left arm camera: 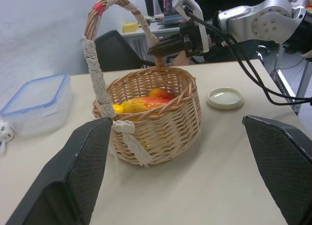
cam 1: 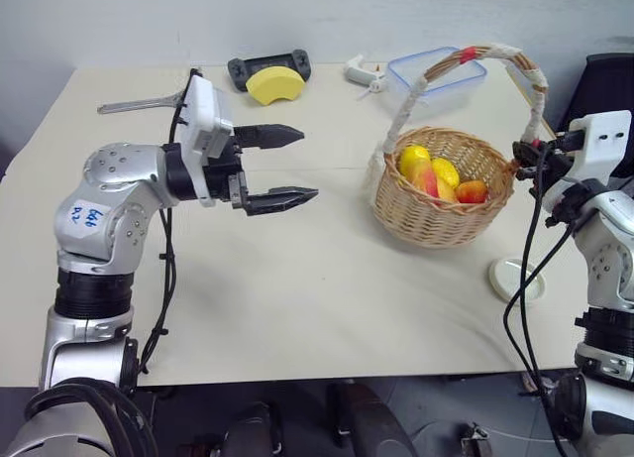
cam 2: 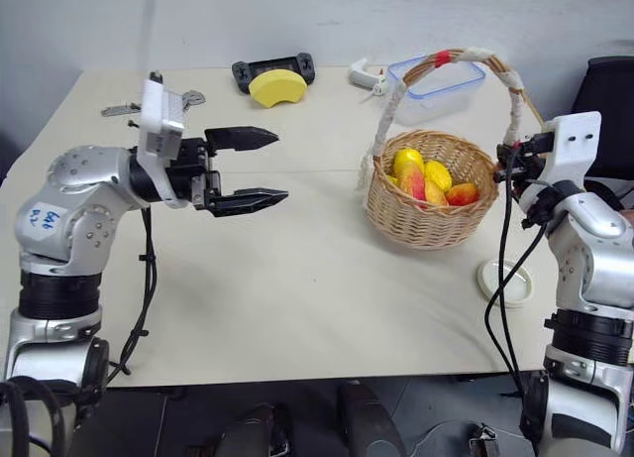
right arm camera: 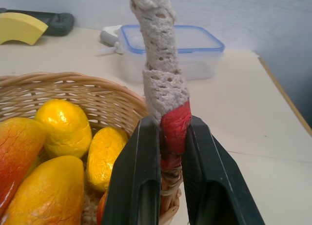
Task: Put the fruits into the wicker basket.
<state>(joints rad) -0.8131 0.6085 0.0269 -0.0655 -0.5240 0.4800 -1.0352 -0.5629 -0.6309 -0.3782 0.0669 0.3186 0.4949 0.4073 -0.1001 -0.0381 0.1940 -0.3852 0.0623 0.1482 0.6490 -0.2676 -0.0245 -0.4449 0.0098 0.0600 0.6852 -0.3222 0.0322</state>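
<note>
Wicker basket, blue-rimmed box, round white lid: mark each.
wicker basket [cam 1: 436, 224], left eye view, front woven wall.
blue-rimmed box [cam 1: 474, 72], left eye view, right rim.
round white lid [left arm camera: 224, 97], left wrist view, its centre.

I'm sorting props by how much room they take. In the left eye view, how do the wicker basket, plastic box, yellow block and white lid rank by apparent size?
1. wicker basket
2. plastic box, farther back, so it may be shrunk by distance
3. yellow block
4. white lid

The block and lid look alike; their order is unsure.

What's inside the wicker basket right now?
The wicker basket holds two mango-like fruits, two plain yellow ones and a red one. They cover the bottom, so anything beneath them cannot be seen.
</note>
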